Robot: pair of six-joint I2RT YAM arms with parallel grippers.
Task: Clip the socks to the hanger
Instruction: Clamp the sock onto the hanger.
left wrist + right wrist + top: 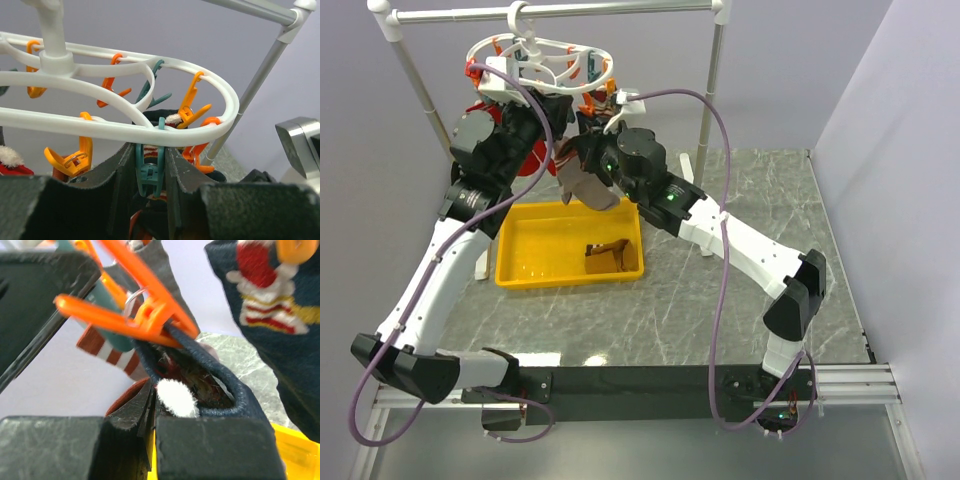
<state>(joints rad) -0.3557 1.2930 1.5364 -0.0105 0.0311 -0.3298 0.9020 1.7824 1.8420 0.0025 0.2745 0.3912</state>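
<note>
Hanger [542, 58] hooked on the white rail stand [560, 12] at the back of the table [740, 260], both arms raised to it. Left gripper [150, 156]: jaws clenched on a teal clothespin [149, 174] dangling under the near rim of the ring, one finger on each side. Right gripper [152, 415]: jaws pressed together, fabric right at the tips; cannot tell if any is nipped. Just above them an orange clothespin [145, 320] bites the cuff of a navy sock [235, 395] with a white pom-pom. Second navy sock [280, 340], red-white-yellow motif, hangs to the right. Grey-brown sock [588, 188] droops below the grippers, over the yellow tray [535, 265]. Brown sock [605, 258] lies in the tray.
</note>
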